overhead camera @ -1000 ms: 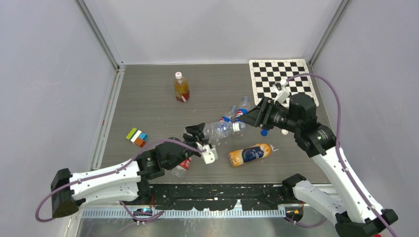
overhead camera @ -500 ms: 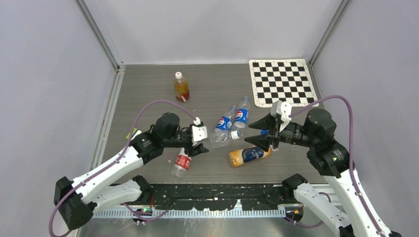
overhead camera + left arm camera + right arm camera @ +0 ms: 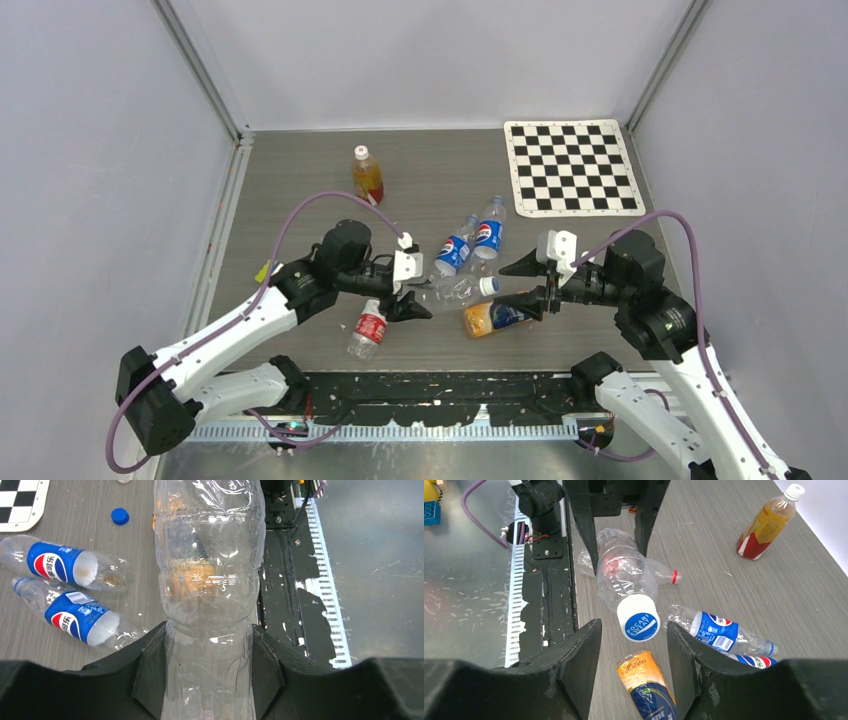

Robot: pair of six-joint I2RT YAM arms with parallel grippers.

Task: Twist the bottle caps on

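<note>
Your left pincer (image 3: 207, 647) grips the clear bottle (image 3: 207, 565) sideways, its white cap (image 3: 638, 618) on the mouth and facing your right pincer (image 3: 514, 291), which is open and empty. This looks like the tightening step: bring those jaws around the cap, close, then twist.

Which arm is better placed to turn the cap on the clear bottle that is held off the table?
Right. The left gripper is shut on the clear bottle, holding its body with the cap pointing at the right gripper. In the right wrist view, the right gripper's open jaws frame that cap.
</note>
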